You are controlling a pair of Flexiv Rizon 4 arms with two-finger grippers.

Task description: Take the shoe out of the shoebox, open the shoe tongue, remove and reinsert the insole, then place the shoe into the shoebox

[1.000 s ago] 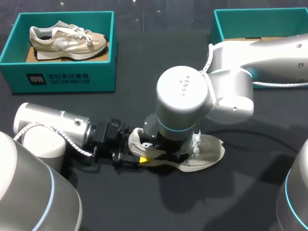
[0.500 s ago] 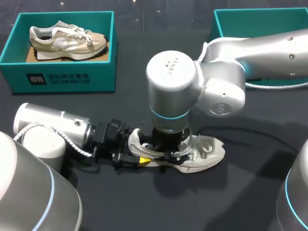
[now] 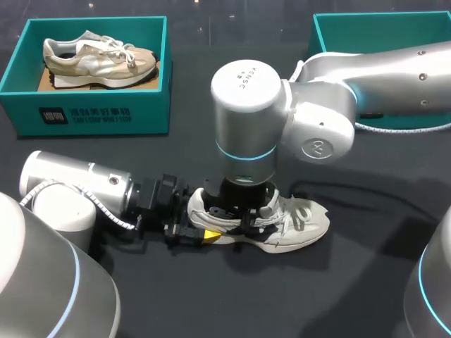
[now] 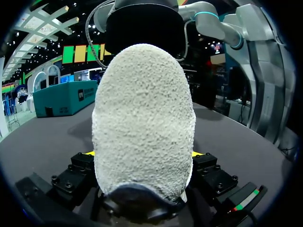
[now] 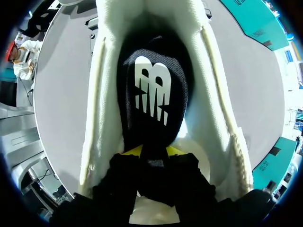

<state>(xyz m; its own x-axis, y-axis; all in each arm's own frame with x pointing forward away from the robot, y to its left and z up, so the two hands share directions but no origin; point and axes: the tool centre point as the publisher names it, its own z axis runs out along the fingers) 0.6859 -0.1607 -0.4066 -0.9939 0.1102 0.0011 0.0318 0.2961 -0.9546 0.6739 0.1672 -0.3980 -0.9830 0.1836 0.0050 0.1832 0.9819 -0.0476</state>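
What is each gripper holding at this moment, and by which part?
The left gripper clamps the white shoe by its heel. The right gripper, down inside the shoe, pinches the black insole at the end nearest its fingers.

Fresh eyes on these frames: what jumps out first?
The right arm stands straight over a white shoe mid-table, the right gripper down inside it pinching the black insole. The left gripper clamps the shoe's heel. A second shoe sits in the teal box at the far left.
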